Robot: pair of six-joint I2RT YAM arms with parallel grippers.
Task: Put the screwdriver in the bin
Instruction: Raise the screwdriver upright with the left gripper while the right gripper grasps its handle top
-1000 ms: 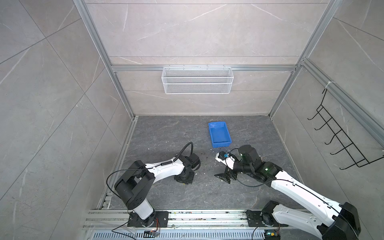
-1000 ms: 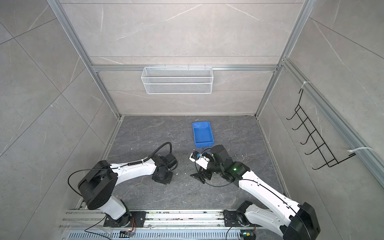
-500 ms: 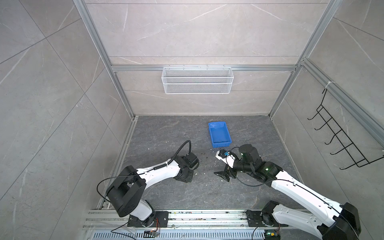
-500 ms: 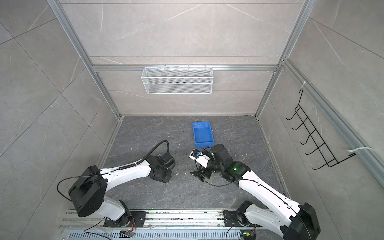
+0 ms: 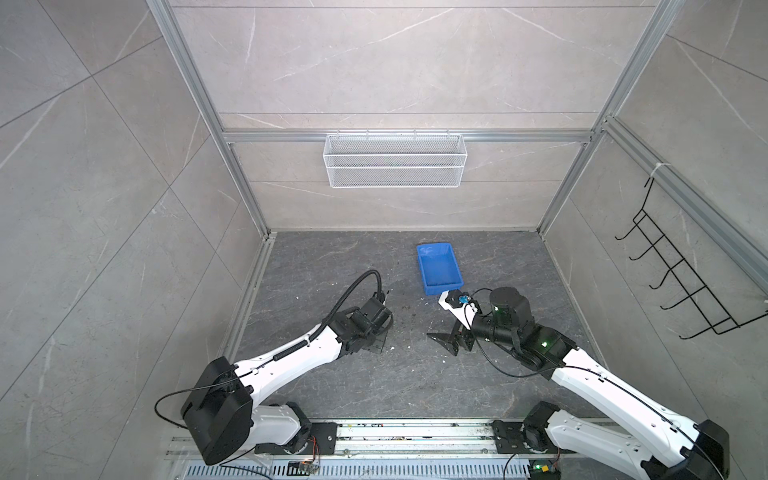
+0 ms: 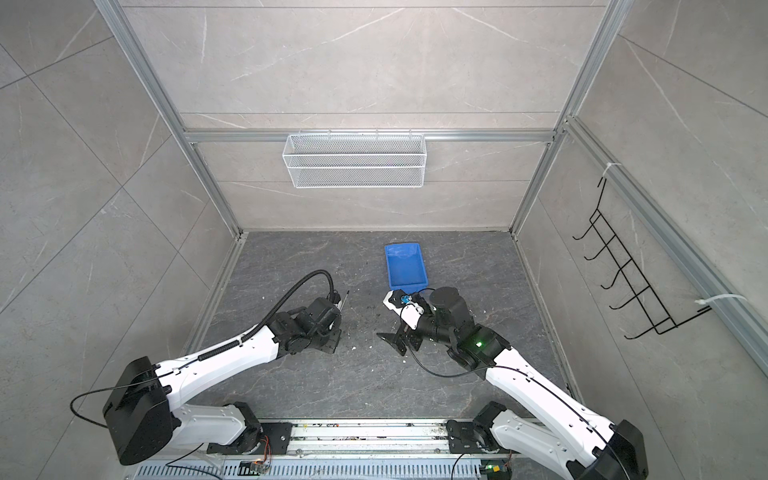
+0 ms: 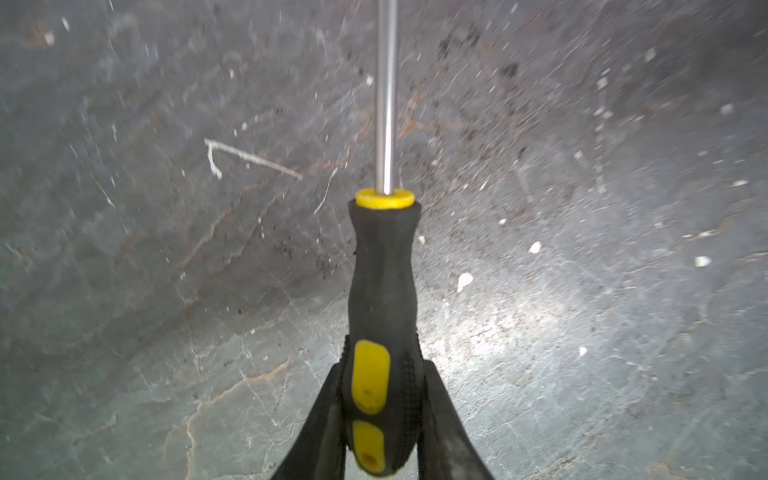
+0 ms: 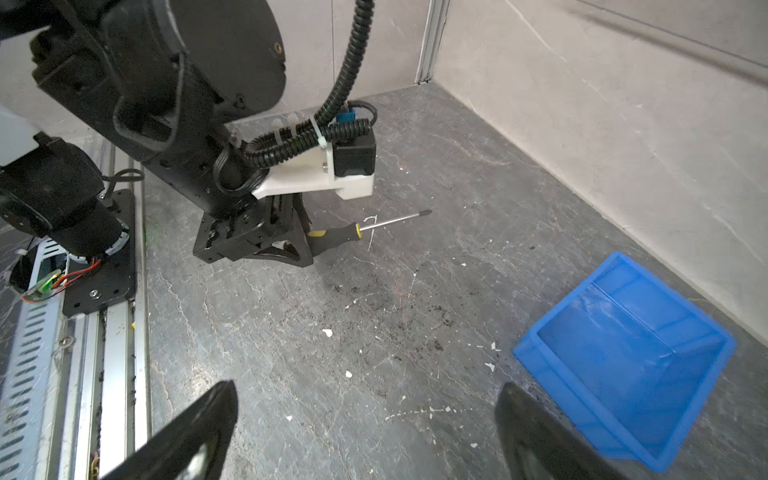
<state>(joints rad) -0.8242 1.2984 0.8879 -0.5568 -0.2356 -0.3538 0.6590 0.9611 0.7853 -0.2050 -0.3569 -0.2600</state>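
1. The left fingers (image 7: 322, 415) clamp tight on the black-and-yellow handle of the screwdriver (image 7: 382, 270), its shaft sticking out ahead, low over the bench (image 5: 374, 257).
2. The right fingers (image 8: 199, 428) stand wide apart, holding nothing.
3. The bin (image 8: 631, 357) sits on the bench near the right fingers, apart from the screwdriver.

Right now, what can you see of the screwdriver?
The screwdriver has a black, rubbery-looking handle with yellow inlays and a yellow collar, and a thin bare metal shaft. The fingers of the left gripper clamp the handle's rear end. It hangs roughly level, low over the grey floor.
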